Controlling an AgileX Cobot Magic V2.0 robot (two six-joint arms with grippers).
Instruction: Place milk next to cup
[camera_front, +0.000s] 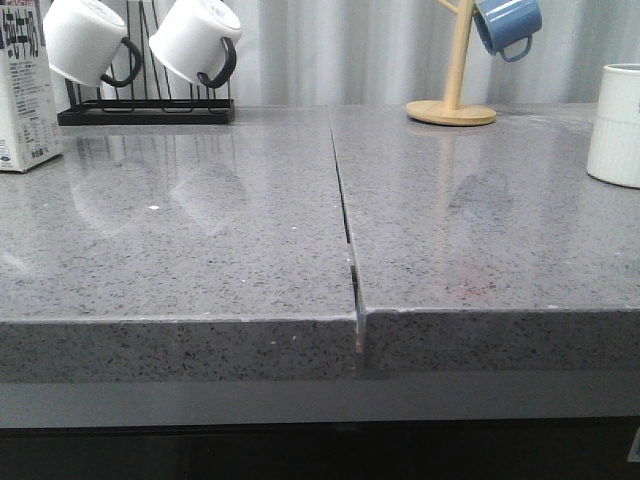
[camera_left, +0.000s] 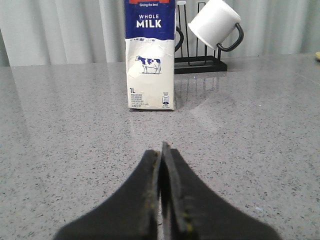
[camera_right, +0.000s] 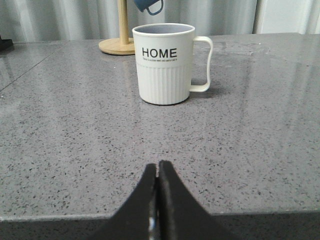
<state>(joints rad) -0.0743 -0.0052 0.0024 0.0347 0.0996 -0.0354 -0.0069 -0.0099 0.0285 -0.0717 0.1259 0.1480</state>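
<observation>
2 tools show only in their own wrist views, and neither appears in the front view. The left tool (camera_left: 161, 155) sits low over the grey table (camera_front: 200, 250), its dark fingers pressed together with nothing between them, aimed level at the milk (camera_left: 150, 55). The right tool (camera_right: 158, 172) is likewise clenched on nothing, low at the table's near edge, aimed at the cup (camera_right: 163, 64).

The milk stands upright, long axis vertical, on the left part of the table, well apart from the left tool. Its blue "WHOLE MILK" band and cow picture face the left wrist camera; in the front view only a side with black print shows, partly cut off by the frame. Whether its top is sealed cannot be told.

The cup stands upright on the right part of the table, mouth up, "HOME" lettering toward the right wrist camera. Its handle points to that camera's right. Its inside looks grey, and no contents can be made out. Milk and cup are well apart, at opposite sides of the table.

Near the milk, a black rack (camera_front: 145, 110) at the far edge holds 2 white mugs (camera_front: 195, 40) with black handles, tilted mouth-down. A wooden mug tree (camera_front: 455, 70) stands toward the far right, with 1 blue mug (camera_front: 507, 25) hanging on it.
</observation>
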